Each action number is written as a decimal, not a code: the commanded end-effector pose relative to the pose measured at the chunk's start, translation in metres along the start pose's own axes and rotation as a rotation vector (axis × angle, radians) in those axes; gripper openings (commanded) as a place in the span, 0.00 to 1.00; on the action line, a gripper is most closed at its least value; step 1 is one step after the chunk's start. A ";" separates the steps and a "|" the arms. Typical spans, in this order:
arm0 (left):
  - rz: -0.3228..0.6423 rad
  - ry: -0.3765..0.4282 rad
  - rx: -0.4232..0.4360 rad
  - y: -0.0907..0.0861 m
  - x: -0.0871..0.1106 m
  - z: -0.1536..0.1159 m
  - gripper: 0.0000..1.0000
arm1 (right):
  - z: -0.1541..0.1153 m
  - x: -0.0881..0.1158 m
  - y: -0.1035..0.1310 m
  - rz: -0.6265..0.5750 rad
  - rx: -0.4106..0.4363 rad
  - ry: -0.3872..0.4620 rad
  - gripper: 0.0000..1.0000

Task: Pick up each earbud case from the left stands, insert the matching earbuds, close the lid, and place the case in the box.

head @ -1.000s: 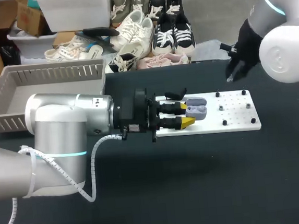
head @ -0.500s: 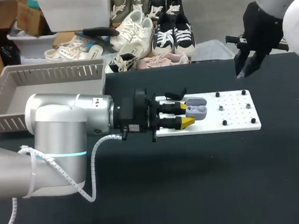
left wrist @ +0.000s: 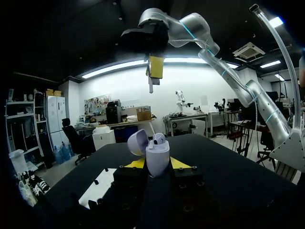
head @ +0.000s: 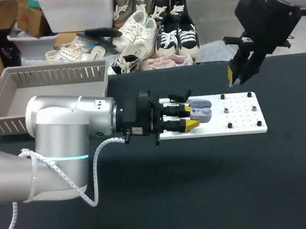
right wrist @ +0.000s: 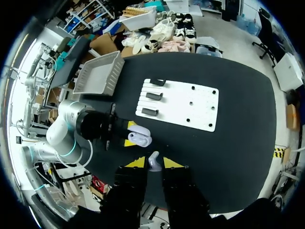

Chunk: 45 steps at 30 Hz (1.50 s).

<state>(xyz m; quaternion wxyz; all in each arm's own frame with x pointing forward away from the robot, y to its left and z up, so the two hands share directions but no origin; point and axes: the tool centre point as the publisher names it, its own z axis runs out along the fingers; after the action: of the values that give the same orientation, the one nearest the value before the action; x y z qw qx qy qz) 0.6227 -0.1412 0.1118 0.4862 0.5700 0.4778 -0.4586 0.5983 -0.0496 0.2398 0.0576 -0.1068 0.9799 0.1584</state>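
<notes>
Since a second ago: the right arm has swung in from the far right edge towards the board, and its right gripper point(head: 236, 76) now hangs in the air above the far right part of the white board point(head: 239, 118), one yellow tip showing. The left arm, its gripper and the case have not shifted.

Left gripper point(head: 192, 116): lies low and level over the left half of the board, fingers pointing right. It is clamped on the lavender earbud case point(head: 201, 111), one yellow tip on either side. In the left wrist view the case point(left wrist: 157, 160) stands between the tips of the left gripper point(left wrist: 157, 164) with its lid point(left wrist: 137, 142) hinged open and tilted back. The right gripper point(left wrist: 153, 71) shows there high above and beyond the case, well apart from it.

Right gripper, own wrist view point(right wrist: 153, 164): the fingers are closed on a small white earbud point(right wrist: 153, 161), which sits between the two yellow tips. Beneath and ahead of it lies the open case point(right wrist: 140, 137) in the other arm's grip, near the edge of the board point(right wrist: 190, 105).

Board: three black stands point(right wrist: 153, 96) in a row along its left end; from the head view only one stand point(head: 179, 96) shows past the left gripper. Small black pegs stand on the right half.

Grey slatted box point(head: 48, 86): at the far left corner of the black table point(head: 202, 185), well apart from the board.
</notes>
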 end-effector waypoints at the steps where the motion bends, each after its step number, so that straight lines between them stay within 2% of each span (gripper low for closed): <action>1: 0.001 -0.003 -0.002 0.000 0.001 0.000 0.00 | 0.002 0.005 0.006 -0.100 0.001 0.035 0.00; 21: 0.001 -0.003 -0.002 0.000 0.001 0.000 0.00 | 0.004 0.006 0.007 -0.125 0.018 0.040 0.00; 25: 0.001 -0.003 -0.002 0.000 0.001 0.000 0.00 | 0.001 0.002 0.021 -0.226 0.031 -0.001 0.00; 28: 0.001 -0.003 -0.002 0.000 0.001 0.000 0.00 | 0.005 0.001 0.032 -0.307 0.049 0.001 0.00; 31: 0.001 -0.003 -0.002 0.000 0.001 0.000 0.00 | 0.010 0.001 0.043 -0.390 0.060 0.035 0.00; 36: 0.001 -0.003 -0.002 0.000 0.001 0.000 0.00 | 0.019 -0.001 0.053 -0.442 0.071 0.090 0.00; 45: 0.001 -0.003 -0.002 0.000 0.001 0.000 0.00 | 0.033 -0.005 0.063 -0.399 0.107 0.153 0.00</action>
<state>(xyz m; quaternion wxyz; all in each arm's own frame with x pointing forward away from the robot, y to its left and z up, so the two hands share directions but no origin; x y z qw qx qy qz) 0.6228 -0.1411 0.1118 0.4862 0.5700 0.4778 -0.4586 0.5858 0.0120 0.2295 0.0430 -0.3099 0.9452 0.0934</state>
